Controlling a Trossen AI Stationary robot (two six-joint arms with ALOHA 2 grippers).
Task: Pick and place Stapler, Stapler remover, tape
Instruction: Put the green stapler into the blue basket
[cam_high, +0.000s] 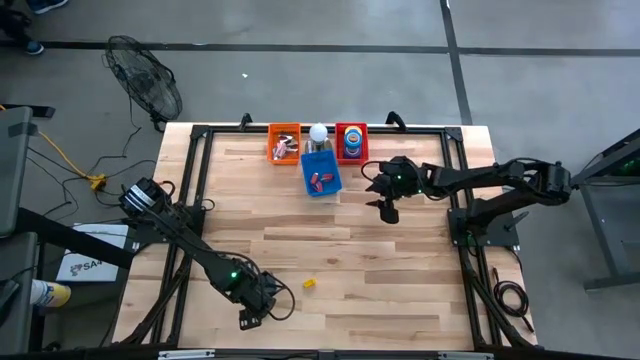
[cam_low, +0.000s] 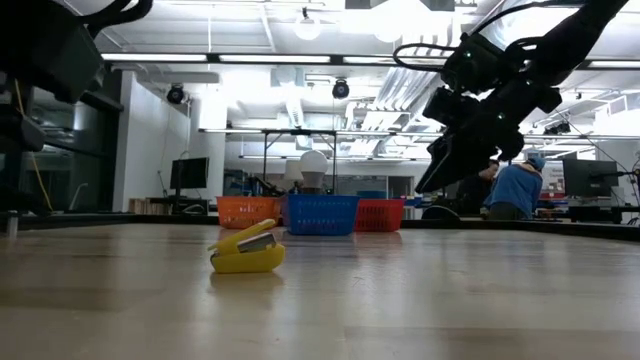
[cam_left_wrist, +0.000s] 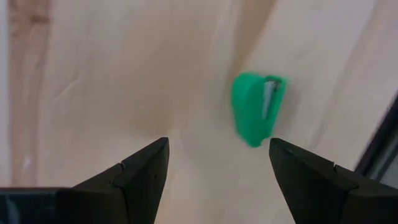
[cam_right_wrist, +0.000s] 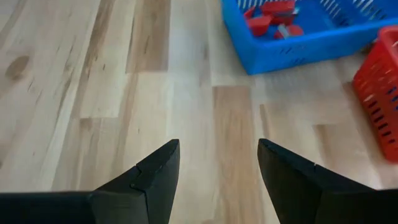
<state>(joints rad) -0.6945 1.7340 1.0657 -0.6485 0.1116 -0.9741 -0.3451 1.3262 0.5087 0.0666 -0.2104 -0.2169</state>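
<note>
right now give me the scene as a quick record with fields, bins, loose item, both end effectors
bins: orange bin, blue bin, red bin, grouped at the table's far edge
blue bin contents: small red pieces
red bin contents: blue rings, probably tape
loose item: small yellow stapler on bare wood, near edge
left end effector: open, empty, beside the stapler
right end effector: open, empty, raised beside the blue bin

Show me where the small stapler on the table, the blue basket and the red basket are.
small stapler (cam_low: 247, 250): low view, middle of its yellow body.
blue basket (cam_high: 308, 177): high view, its left wall.
red basket (cam_right_wrist: 377, 93): right wrist view, its slotted side wall.
</note>
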